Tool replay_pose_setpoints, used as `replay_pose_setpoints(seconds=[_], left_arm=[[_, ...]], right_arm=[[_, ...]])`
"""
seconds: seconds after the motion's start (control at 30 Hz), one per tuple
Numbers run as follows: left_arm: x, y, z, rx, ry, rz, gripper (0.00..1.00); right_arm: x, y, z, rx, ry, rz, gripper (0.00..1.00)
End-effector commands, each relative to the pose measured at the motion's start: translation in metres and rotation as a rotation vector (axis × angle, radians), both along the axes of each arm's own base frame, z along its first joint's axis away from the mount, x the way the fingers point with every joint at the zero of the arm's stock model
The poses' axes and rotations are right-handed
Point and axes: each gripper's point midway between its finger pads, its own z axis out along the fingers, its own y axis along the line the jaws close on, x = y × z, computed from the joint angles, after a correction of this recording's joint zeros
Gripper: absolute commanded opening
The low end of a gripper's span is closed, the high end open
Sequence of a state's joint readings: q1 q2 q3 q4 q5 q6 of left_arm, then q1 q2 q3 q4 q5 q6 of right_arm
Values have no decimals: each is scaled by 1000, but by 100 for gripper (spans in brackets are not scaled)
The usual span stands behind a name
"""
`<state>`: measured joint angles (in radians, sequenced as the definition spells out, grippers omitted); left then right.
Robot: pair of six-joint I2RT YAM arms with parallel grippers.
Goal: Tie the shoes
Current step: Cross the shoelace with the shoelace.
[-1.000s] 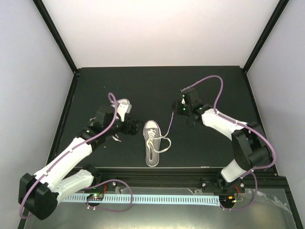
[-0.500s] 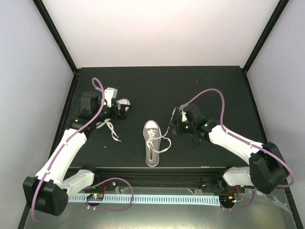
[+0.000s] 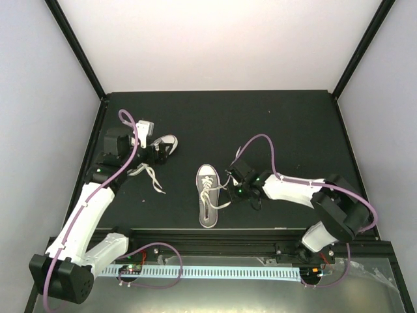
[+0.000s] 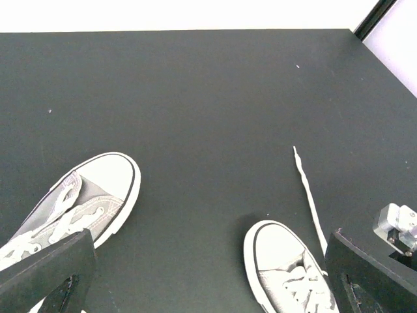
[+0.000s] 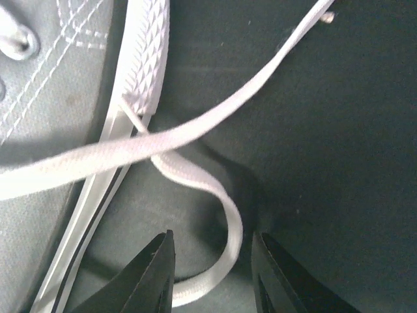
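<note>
Newly lowered beside the nearer grey canvas shoe (image 3: pixel 207 195), the right gripper (image 5: pixel 212 261) had its jaws apart around a flat white lace loop (image 5: pixel 229 228). Farther back, the left gripper (image 3: pixel 159 149) gaped wide by the second shoe (image 3: pixel 168 141) on the black table (image 3: pixel 280 124).

2 white arms (image 3: pixel 88 212), purple cables (image 3: pixel 281 145), black left claw (image 4: pixel 208 261) and right claw (image 5: pixel 212 267).

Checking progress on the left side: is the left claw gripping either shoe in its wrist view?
No, the left claw stands wide open above the table, the left-hand shoe and middle shoe lying ungripped below.
</note>
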<state>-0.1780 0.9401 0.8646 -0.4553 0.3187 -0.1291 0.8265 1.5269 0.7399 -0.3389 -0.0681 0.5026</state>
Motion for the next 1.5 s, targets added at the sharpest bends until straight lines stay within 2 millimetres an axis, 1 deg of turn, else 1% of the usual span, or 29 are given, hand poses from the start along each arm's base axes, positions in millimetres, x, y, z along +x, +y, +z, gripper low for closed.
replay_pose_setpoints(seconds=[0.0,0.13,0.27,0.4,0.43,0.5,0.53,0.57,0.63,0.7,0.8,0.87,0.9,1.0,1.07,1.13,1.23,1.27,1.33,1.47], left_arm=[[2,5,0,26,-15,16,99],[2,3,0,17,-10,4,99],[2,1,-3,12,0,-4,99],[2,1,-3,9,0,-6,99],[2,1,-3,8,0,-6,99],[2,0,-4,9,2,-11,99],[2,-1,-5,11,2,-21,99],[0,-4,-4,9,-2,-40,99],[-2,-7,-4,2,0,-62,99],[-3,-9,-5,-3,3,-69,98],[-9,-17,-8,-24,19,-99,93],[-19,-31,-13,-72,52,-156,90],[-25,-38,-15,-94,66,-188,88],[-49,-68,-16,-136,66,-314,87],[-68,-93,-14,-164,38,-426,87],[-90,-119,-10,-207,19,-543,87],[-110,-142,-7,-297,9,-646,87],[-114,-149,-4,-322,-16,-674,88],[-121,-157,-7,-335,-29,-707,88],[-114,-164,-27,-315,6,-681,89]], right_arm=[[17,5,7,-24,-57,-20,36],[18,2,0,-50,-54,-21,31],[17,3,-8,-63,-42,-12,23],[17,3,-11,-61,-49,-5,20],[18,3,-14,-70,-49,-4,19],[18,1,-17,-85,-46,-6,9],[19,0,-17,-90,-47,-13,4],[19,-1,-16,-89,-48,-20,2],[17,-3,-7,-74,-59,-30,2],[13,-7,6,-48,-75,-33,2],[1,-14,30,-1,-87,-28,2],[-7,-12,54,66,-100,2,2],[-11,-7,67,109,-108,28,2],[-13,5,115,222,-164,77,2],[-7,13,147,280,-216,79,2],[5,22,181,339,-278,61,2],[24,39,216,409,-342,38,2],[30,45,225,427,-357,29,2],[40,54,238,453,-374,17,2],[51,69,249,478,-378,17,2]])
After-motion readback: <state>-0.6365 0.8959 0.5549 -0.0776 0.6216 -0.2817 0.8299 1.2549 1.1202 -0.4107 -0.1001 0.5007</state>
